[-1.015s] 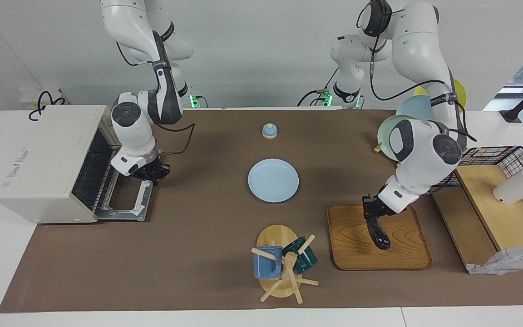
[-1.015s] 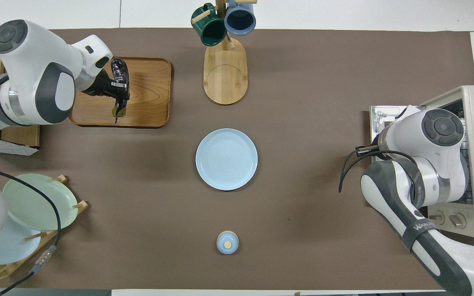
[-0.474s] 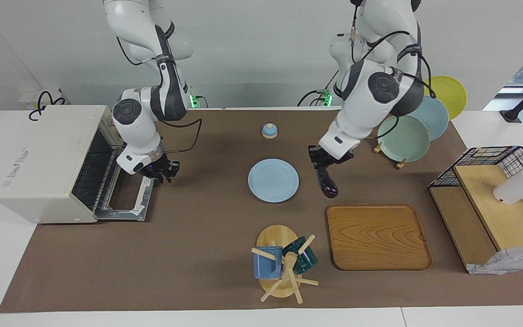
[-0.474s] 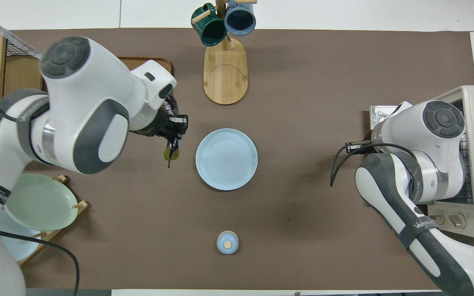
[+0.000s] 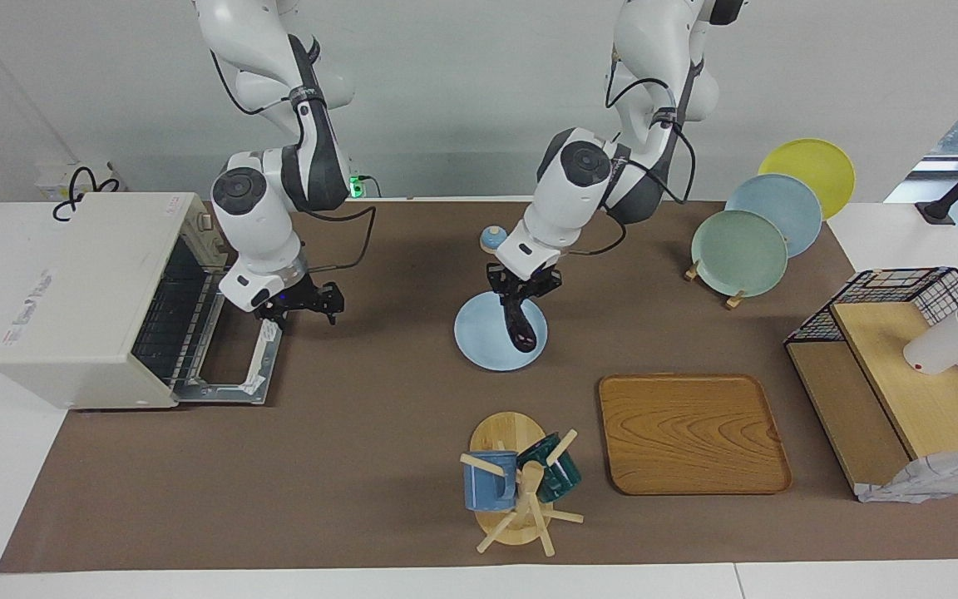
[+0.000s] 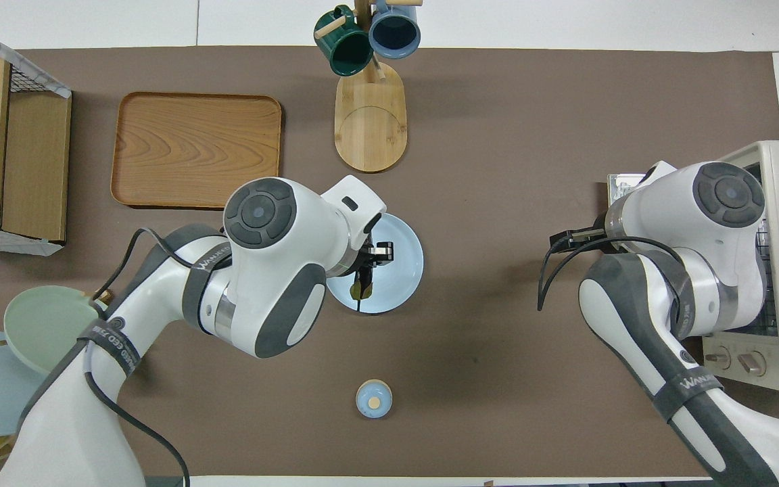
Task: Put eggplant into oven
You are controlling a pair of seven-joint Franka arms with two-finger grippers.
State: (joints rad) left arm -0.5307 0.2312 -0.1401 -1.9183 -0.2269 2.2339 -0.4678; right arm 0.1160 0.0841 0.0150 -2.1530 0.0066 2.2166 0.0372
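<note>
While our left fingers (image 5: 515, 293) pinch the eggplant (image 5: 520, 325) over the centre-frame blue plate (image 5: 479, 337), our right fingers (image 5: 306, 306) spread beside the oven (image 5: 80, 291).

Dark purple-black eggplant (image 5: 522, 326) over a pale blue plate (image 5: 483, 343); cream-white oven (image 5: 80, 295); brown tabletop (image 5: 362, 433); wood-grained tray (image 5: 691, 433); green mug (image 6: 342, 49), blue mug (image 6: 394, 30).

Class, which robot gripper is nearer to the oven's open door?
The right gripper, beside the oven door. The left gripper holds the eggplant over the blue plate.
</note>
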